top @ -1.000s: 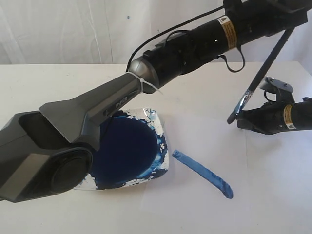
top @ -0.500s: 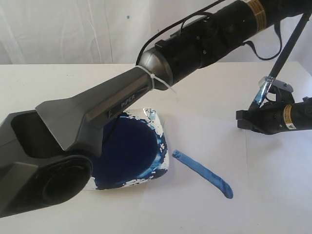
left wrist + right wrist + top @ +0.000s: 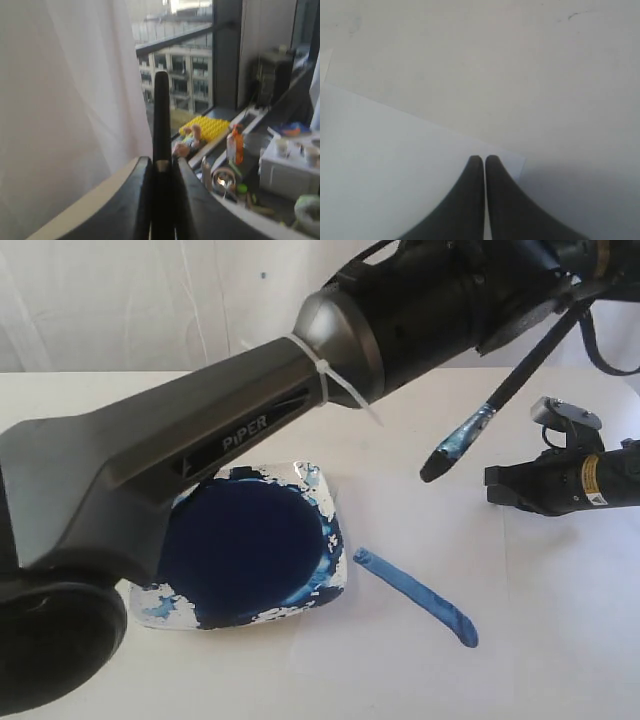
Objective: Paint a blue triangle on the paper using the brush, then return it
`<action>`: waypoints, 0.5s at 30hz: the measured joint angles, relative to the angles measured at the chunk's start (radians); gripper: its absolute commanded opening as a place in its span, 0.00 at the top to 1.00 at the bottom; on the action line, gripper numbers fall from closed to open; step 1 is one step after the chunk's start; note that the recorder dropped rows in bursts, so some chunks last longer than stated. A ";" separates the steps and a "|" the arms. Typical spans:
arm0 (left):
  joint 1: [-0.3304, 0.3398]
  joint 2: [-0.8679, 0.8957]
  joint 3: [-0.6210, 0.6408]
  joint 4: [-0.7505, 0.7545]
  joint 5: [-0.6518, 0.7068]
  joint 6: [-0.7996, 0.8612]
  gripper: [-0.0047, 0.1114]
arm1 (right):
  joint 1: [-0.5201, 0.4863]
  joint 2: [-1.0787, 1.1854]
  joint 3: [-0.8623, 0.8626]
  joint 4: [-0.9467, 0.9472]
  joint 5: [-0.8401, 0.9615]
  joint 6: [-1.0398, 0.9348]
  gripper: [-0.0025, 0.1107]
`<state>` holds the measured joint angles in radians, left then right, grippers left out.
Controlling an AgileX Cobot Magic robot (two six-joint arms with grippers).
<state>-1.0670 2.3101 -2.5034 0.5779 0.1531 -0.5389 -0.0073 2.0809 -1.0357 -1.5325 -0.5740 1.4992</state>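
My left gripper (image 3: 161, 162) is shut on the black handle of the brush (image 3: 500, 390), high at the upper right of the exterior view. The brush slants down to the left, and its blue-stained tip (image 3: 440, 466) hangs in the air above the paper (image 3: 420, 530). Of the blue triangle, one thick blue stroke (image 3: 415, 595) lies on the paper, right of the dish. My right gripper (image 3: 483, 159) is shut with nothing between its fingers, low over a corner of the paper (image 3: 395, 165). In the exterior view it sits at the right (image 3: 492, 486).
A white paint dish (image 3: 335, 575) with a dark navy pool (image 3: 245, 545) stands left of the stroke, partly under my left arm (image 3: 230, 440). That arm crosses the view from lower left to upper right. A white curtain (image 3: 150, 300) hangs behind the table.
My left arm has lifted and turned. The brush has swung, and its tip went from beside the right gripper to further left above the paper. The right gripper has not moved.
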 measured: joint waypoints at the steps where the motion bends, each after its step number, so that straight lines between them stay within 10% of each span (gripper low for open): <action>1: -0.006 -0.014 0.010 -0.078 0.056 0.118 0.96 | 0.000 0.000 0.000 0.000 0.000 0.000 0.95; 15: 0.008 -0.090 0.017 -0.445 0.202 0.496 0.96 | 0.000 0.000 0.000 0.000 0.000 0.000 0.95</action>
<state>-1.0595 2.2197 -2.4869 0.1328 0.3552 -0.0429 -0.0073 2.0809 -1.0357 -1.5325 -0.5740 1.4992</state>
